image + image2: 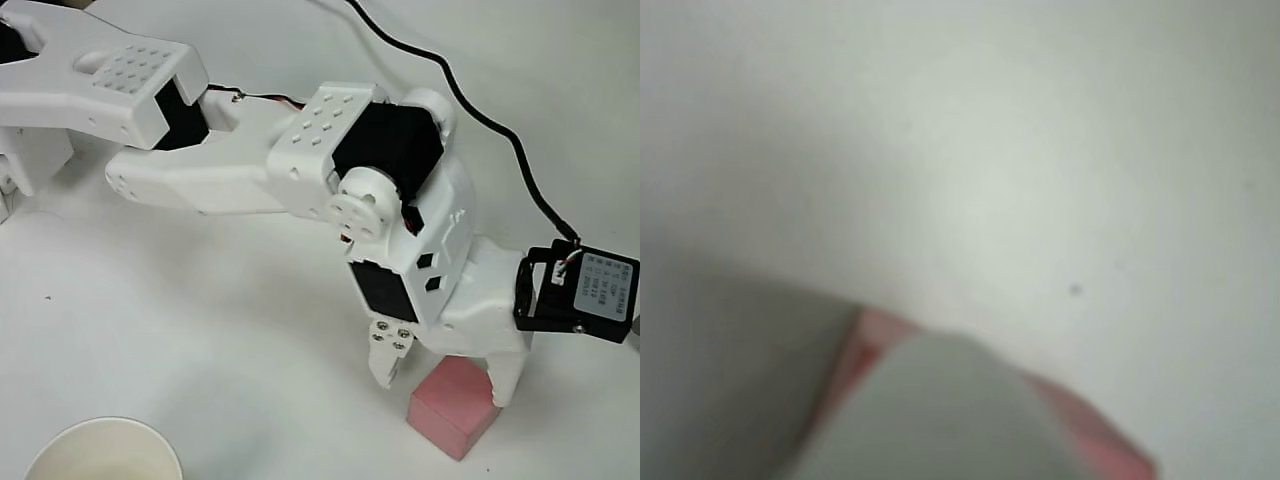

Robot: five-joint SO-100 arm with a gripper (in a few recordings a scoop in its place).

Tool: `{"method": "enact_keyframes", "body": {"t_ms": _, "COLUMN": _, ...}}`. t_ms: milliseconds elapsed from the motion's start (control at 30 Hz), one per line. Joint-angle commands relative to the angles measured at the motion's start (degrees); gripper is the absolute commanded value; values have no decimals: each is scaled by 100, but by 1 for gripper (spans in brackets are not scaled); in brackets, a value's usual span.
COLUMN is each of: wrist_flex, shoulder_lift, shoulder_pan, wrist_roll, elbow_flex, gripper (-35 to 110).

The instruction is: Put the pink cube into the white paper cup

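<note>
Right, wrist view: blurred finger (pixel 940 410) over pink cube (pixel 1095 435) at 6 o'clock. Overhead: gripper (pixel 446 378) w/ jaws apart, straddling cube's top edge, 5 o'clock on table (pixel 200 330). White paper cup (pixel 105 452) at 7, well apart.

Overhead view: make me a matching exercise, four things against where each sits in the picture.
Things:
1. cube
2. cup
3. gripper
4. black cable

Places:
A. bottom left corner, cut by the edge
B. runs from the top edge down to the right
C. lower right, on the table between the two fingers
D. lower right, fingers pointing down on either side of the pink block

Pairs: 1-C, 2-A, 3-D, 4-B
</note>
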State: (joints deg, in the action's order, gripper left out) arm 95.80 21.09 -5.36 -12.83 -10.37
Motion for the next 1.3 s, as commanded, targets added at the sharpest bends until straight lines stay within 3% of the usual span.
{"method": "enact_keyframes", "body": {"t_ms": 0, "wrist_flex": 97, "shoulder_lift": 246, "shoulder_pan": 9, "wrist_roll": -53, "elbow_flex": -536, "gripper": 41}}
{"method": "enact_keyframes", "body": {"t_ms": 633, "wrist_flex": 88, "shoulder_lift": 158, "shoulder_pan": 26, "wrist_roll": -352, "elbow_flex": -536, "gripper": 44}}
{"method": "enact_keyframes", "body": {"t_ms": 1067, "wrist_flex": 167, "shoulder_lift": 97, "shoulder_pan": -35, "wrist_roll": 35, "elbow_flex": -536, "gripper": 14}}
{"method": "enact_keyframes", "body": {"t_ms": 1267, "wrist_flex": 501, "shoulder_lift": 360, "shoulder_pan": -35, "wrist_roll": 26, "elbow_flex": -536, "gripper": 13}}
